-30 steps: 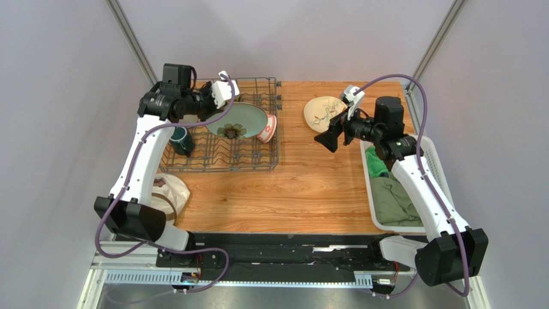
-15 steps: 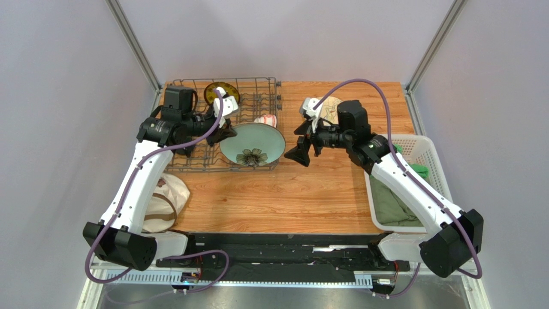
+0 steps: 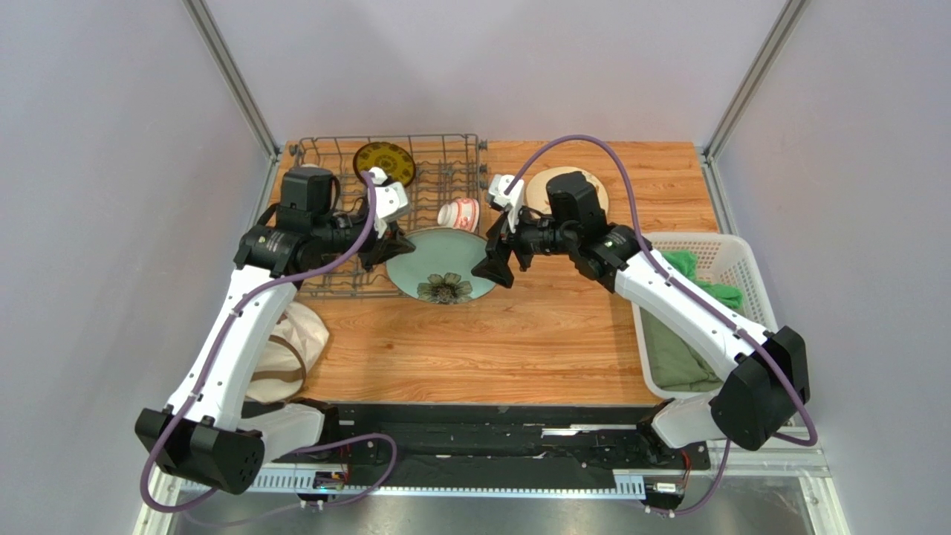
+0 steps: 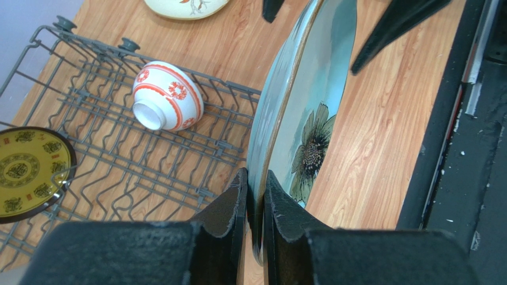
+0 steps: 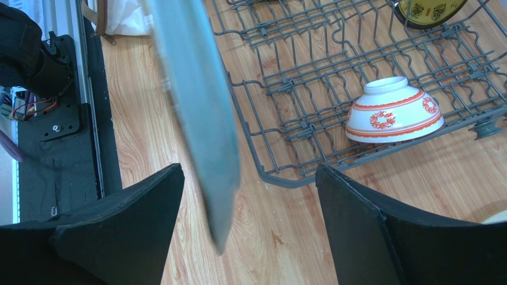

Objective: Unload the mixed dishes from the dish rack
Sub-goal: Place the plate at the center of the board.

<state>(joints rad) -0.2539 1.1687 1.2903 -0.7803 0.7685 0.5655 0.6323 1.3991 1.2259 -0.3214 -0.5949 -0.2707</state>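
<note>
The left wrist view shows what the overhead one cannot. The left gripper (image 4: 254, 178) has both fingers pinched tight on the rim of the pale green flowered plate (image 4: 309, 89). The plate stands on edge and runs straight away from the fingertips, with its flower face turned to their right.

The right wrist view adds the other end. The right gripper (image 5: 249, 169) is spread wide, and the blurred far edge of the plate hangs between its fingers, nearer the left one and touching neither.

Only the overhead view places the whole. The plate is held between the two grippers, above the wooden table (image 3: 536, 334) and at the near right corner of the dish rack (image 3: 447, 156).

The rack lies beneath the left fingers. In it, the small red-and-white bowl (image 4: 166, 95) is tipped on its side near the rack's right wall. The yellow-and-dark patterned plate (image 4: 30, 169) lies almost flat in the rack well apart from the fingers, at the far side.

The cream plate (image 4: 187, 5) lies on the table beyond the held plate's far edge, outside the rack.

Seen from above alone, a white slotted basket (image 3: 731, 251) sits well to the right of the right fingers, beside that arm, with green cloths (image 3: 670, 362) heaped in it.
</note>
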